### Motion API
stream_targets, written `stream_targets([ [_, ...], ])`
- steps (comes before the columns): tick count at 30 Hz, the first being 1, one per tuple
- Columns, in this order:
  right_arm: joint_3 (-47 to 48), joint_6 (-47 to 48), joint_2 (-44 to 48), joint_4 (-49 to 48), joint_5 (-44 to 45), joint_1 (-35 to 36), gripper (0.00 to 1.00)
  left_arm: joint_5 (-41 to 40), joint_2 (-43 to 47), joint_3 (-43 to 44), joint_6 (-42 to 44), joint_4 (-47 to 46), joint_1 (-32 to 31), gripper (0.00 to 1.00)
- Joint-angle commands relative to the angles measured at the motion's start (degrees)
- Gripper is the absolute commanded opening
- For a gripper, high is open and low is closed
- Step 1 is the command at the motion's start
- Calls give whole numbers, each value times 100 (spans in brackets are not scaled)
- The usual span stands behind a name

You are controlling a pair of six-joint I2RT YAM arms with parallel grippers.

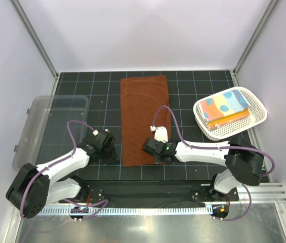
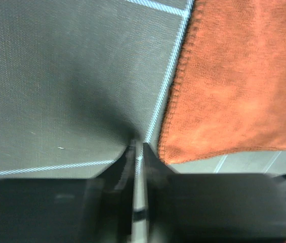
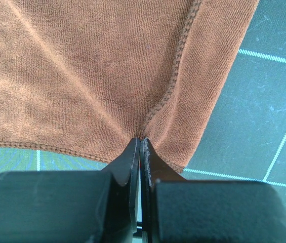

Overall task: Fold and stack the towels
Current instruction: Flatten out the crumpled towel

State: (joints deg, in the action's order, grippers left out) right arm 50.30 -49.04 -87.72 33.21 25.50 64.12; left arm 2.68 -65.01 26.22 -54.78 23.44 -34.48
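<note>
Where it lies flat as a long strip down the middle of the dark gridded mat (image 1: 193,86), the large rust-brown terry towel (image 1: 144,119) has its near end between the two arms. Right gripper (image 3: 139,143): jaws pressed together on a pucker of cloth just inside the near hem, towel pinched. Left gripper (image 2: 138,148): jaws closed to a slit, tips over bare mat just beside the towel's near corner, holding nothing. To the right, apart from the towel, a white perforated plastic basket (image 1: 236,129) holds a stack of folded towels (image 1: 226,107), the top one light blue and orange. A clear plastic bin (image 1: 41,131) sits at the mat's left edge.
</note>
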Motion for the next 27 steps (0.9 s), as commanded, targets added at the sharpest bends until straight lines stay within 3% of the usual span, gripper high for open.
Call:
stream_targets([
  [1, -100, -168, 186, -183, 105, 31, 1, 39, 190, -3, 126, 64, -6, 17],
  [3, -91, -176, 98, -201, 78, 22, 1, 162, 392, -11, 82, 38, -15, 34],
  [5, -91, -168, 45, -236, 9, 22, 1, 189, 454, -38, 56, 38, -15, 42],
  [12, -73, -185, 27, -307, -18, 22, 1, 233, -54, -126, 38, -296, -94, 43],
  [18, -56, -176, 106, -245, -27, 22, 1, 119, -696, 129, 64, -385, -322, 32],
  [23, -47, -176, 220, -87, 78, 22, 2, -83, -1066, 191, 47, -209, -375, 2],
  [27, -73, -264, 440, 317, 377, 13, 5, -293, -1128, 199, 99, -33, -384, 0],
])
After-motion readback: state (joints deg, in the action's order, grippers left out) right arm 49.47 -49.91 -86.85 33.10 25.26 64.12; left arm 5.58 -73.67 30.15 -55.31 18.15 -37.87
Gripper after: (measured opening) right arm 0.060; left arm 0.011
